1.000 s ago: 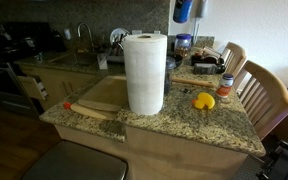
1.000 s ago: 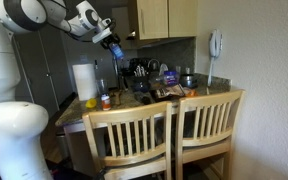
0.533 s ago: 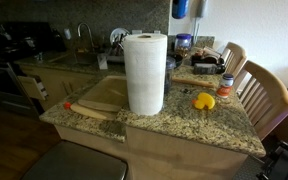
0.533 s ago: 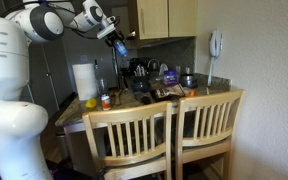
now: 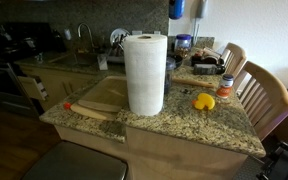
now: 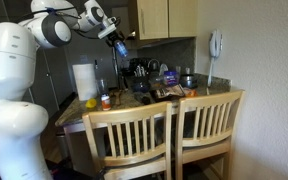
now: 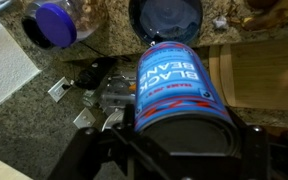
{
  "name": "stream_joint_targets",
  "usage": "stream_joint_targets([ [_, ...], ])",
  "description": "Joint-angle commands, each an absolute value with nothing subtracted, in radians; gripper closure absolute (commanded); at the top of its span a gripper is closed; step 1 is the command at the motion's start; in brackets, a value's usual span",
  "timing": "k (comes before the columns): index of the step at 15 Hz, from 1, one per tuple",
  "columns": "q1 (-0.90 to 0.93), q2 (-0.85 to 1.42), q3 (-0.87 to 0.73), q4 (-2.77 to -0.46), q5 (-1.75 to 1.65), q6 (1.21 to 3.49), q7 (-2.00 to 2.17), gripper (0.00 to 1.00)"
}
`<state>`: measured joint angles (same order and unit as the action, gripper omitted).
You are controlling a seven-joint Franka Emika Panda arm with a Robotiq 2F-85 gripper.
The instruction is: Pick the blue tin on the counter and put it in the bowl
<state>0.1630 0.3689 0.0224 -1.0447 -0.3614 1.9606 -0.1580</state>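
Observation:
The blue tin [image 7: 179,85], labelled black beans, lies lengthwise in the wrist view with my gripper [image 7: 181,140] shut on it; dark fingers [image 7: 246,140] press both its sides. Just beyond the tin's far end, down on the granite counter, is the dark blue bowl [image 7: 166,20]. In both exterior views the tin [image 6: 120,48] hangs high above the counter. Only its lower part [image 5: 176,8] shows at the top edge of an exterior view.
A tall paper-towel roll [image 5: 144,72] stands mid-counter beside a sink [image 5: 96,95]. A yellow rubber duck [image 5: 203,101] and a red-labelled jar [image 5: 225,86] sit near two wooden chairs [image 5: 266,95]. A purple-lidded jar [image 7: 52,25] and a wooden board [image 7: 259,75] flank the bowl.
The held tin has drifted slightly up and sideways near the top of the exterior view, and the arm's elbow has swung. The grip has not changed.

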Motion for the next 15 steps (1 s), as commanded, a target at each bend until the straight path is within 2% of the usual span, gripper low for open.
stream_joint_targets([
  [1,0.13,0.5,0.025,-0.814,-0.305,1.851,-0.239,0.43],
  [8,0.094,0.686,0.021,-0.517,-0.253,1.652,-0.238,0.43],
  [15,0.121,0.824,-0.051,-0.375,-0.269,1.706,-0.197,0.43],
])
